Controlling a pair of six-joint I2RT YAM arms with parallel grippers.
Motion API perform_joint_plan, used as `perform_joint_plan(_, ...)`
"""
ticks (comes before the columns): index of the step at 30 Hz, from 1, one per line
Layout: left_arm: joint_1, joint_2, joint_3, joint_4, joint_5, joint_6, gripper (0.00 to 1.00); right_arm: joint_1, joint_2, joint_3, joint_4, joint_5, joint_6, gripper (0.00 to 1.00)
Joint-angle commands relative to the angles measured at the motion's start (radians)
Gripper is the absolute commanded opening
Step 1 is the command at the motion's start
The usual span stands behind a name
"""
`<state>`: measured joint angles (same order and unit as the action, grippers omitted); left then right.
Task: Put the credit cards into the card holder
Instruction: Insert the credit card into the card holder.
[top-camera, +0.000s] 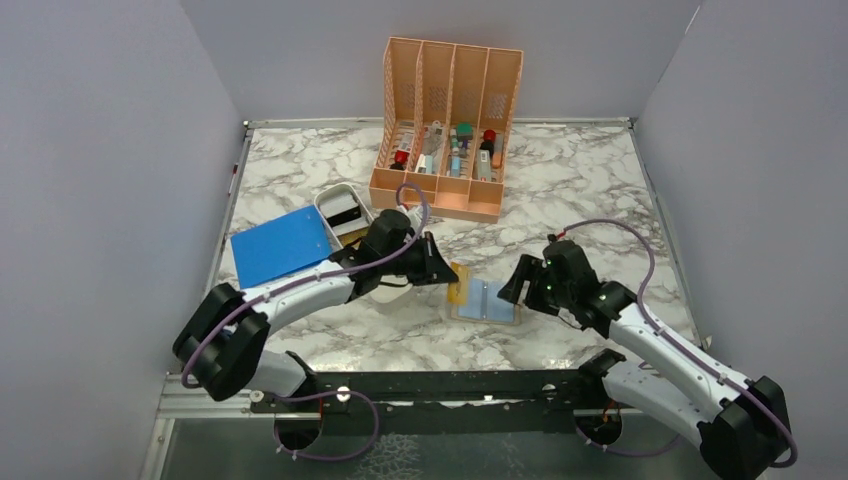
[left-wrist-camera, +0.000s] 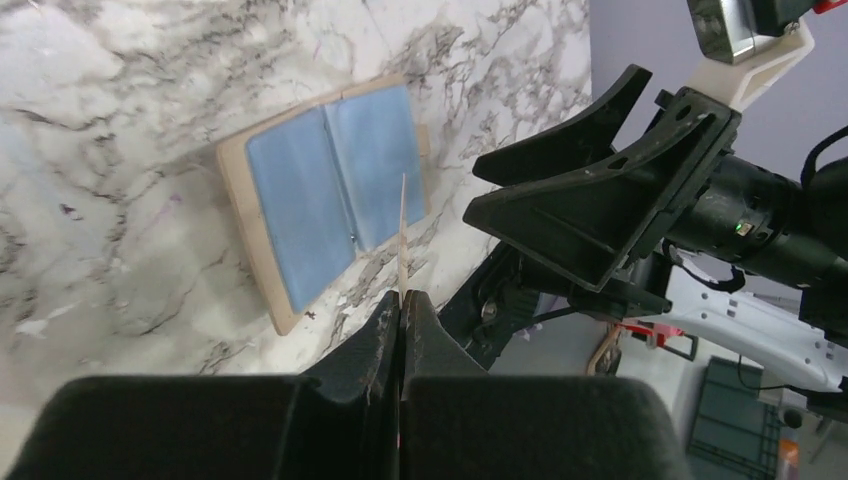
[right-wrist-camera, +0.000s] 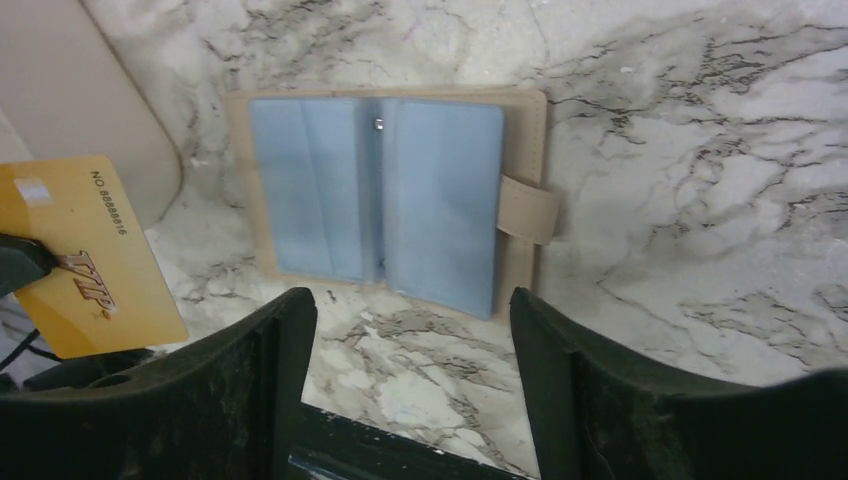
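Open card holder (top-camera: 487, 300) lies flat on marble table (top-camera: 600, 180), blue inside up, ready for loading. Tightly closed left gripper (top-camera: 440, 270) pinches gold card (right-wrist-camera: 90, 250) by one end, free end toward card holder, likely for sliding in. Empty right gripper (right-wrist-camera: 412, 305) spread wide just beside card holder, perhaps to steady it.

White arms (top-camera: 300, 290), black joints (top-camera: 228, 345), purple cables (top-camera: 632, 232)

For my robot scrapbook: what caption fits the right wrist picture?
Open right gripper hovers over the opened tan card holder; left gripper holds a gold VIP card beside it.
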<state>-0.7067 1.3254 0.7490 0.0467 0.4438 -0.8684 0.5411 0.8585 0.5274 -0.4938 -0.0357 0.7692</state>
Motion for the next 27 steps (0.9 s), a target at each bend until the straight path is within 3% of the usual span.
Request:
perform_joint_plan(1, -0.061, 0.102, 0.006, 0.196, 0.001, -0.076, 0.00, -0.004, 0.016, -0.040, 0.046, 0.087, 0.039, 0.66)
perform_joint_plan(3, -0.087, 0.142, 0.016, 0.220, -0.010, -0.090, 0.00, -0.004, 0.019, -0.053, 0.054, 0.117, 0.053, 0.50)
perform_joint_plan(5, -0.113, 0.182, 0.032, 0.223, -0.041, -0.086, 0.00, -0.004, 0.035, -0.056, 0.062, 0.132, 0.060, 0.43)
perform_joint_plan(16, -0.162, 0.360, 0.078, 0.262, -0.088, -0.083, 0.00, -0.006, 0.172, -0.071, 0.141, 0.180, 0.057, 0.40)
perform_joint_plan(27, -0.164, 0.459, 0.074, 0.293, -0.117, -0.073, 0.00, -0.006, 0.250, -0.104, 0.208, 0.170, 0.047, 0.29)
